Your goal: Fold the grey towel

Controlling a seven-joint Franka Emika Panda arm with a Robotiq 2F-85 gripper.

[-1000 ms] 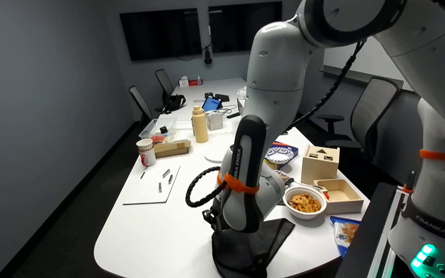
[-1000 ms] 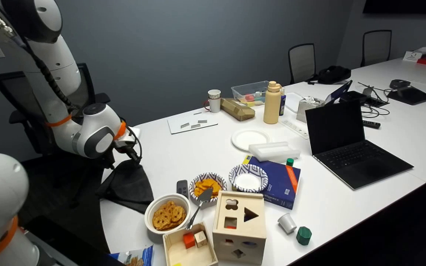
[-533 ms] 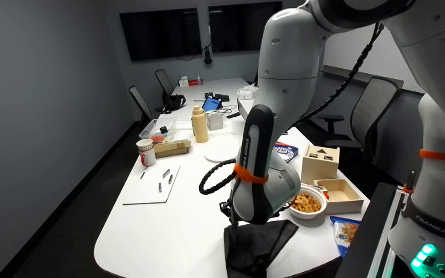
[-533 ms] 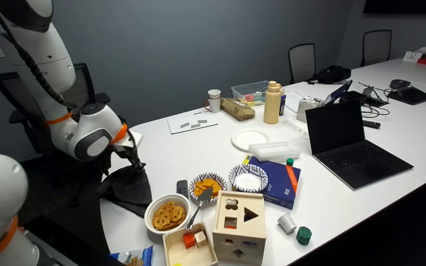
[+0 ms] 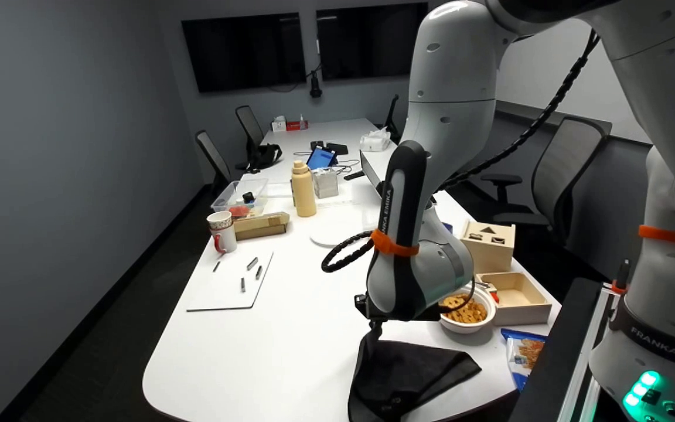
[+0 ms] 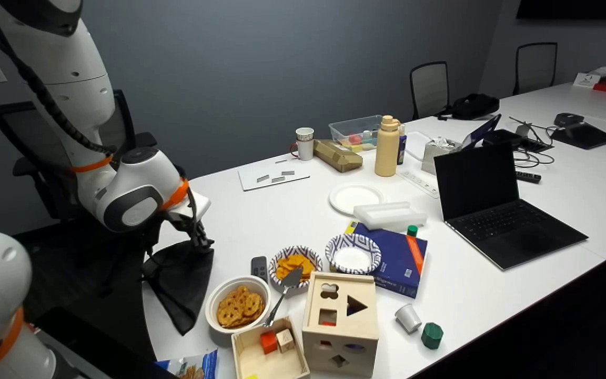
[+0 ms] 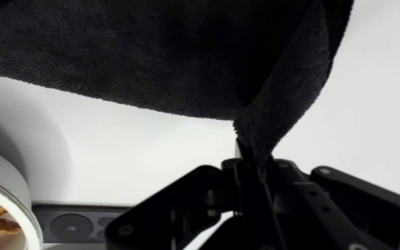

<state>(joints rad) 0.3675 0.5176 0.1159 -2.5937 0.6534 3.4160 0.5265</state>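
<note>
The grey towel, very dark, nearly black, lies bunched and partly folded at the table's end in both exterior views point(image 5: 402, 375) point(image 6: 182, 281). It fills the top of the wrist view point(image 7: 134, 59). My gripper point(image 7: 258, 158) is shut on a gathered corner of the towel, which narrows to a point between the fingertips. In an exterior view the gripper point(image 5: 376, 328) holds this corner raised a little above the table, and the rest of the towel rests on the tabletop. The gripper point(image 6: 201, 243) also shows at the towel's far side, its fingers dark against the cloth.
A white bowl of pretzels point(image 6: 238, 305) stands close beside the towel, with a dark remote point(image 6: 259, 268) near it. A wooden tray point(image 6: 271, 350), a shape-sorter box point(image 6: 341, 326) and a blue snack bag point(image 5: 524, 354) are nearby. A whiteboard with small pieces point(image 5: 232, 281) lies farther off.
In an exterior view my gripper has moved right and slightly up, drawing the towel's held corner along. The towel has shifted and turned, its loose corner swinging nearer the table's front edge.
</note>
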